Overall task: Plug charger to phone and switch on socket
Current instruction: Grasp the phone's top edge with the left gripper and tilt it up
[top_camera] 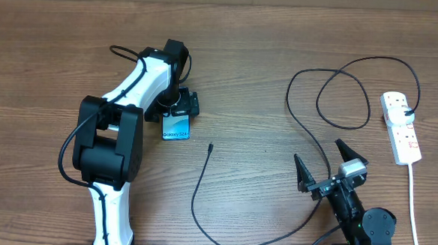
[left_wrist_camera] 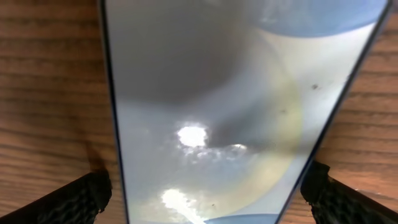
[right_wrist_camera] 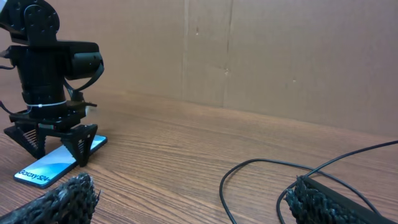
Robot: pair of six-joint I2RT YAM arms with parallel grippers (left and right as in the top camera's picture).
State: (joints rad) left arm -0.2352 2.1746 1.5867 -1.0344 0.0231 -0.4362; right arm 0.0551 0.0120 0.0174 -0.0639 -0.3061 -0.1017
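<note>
At nine o'clock on the table (top_camera: 51,31) the Galaxy phone (top_camera: 176,128) is laid flat: slim, glassy, judged slippery, best pinched by its long edges. It is straddled by the left gripper (top_camera: 180,109), jaws apart; the right gripper (top_camera: 326,164), at four o'clock, is likewise spread

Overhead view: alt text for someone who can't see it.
The open left gripper straddles one end of the slim blue-screened phone on the wooden table. The plug tip of the thin black charger cable lies unplugged beside the phone; the open right gripper sits left of the white power strip.
</note>
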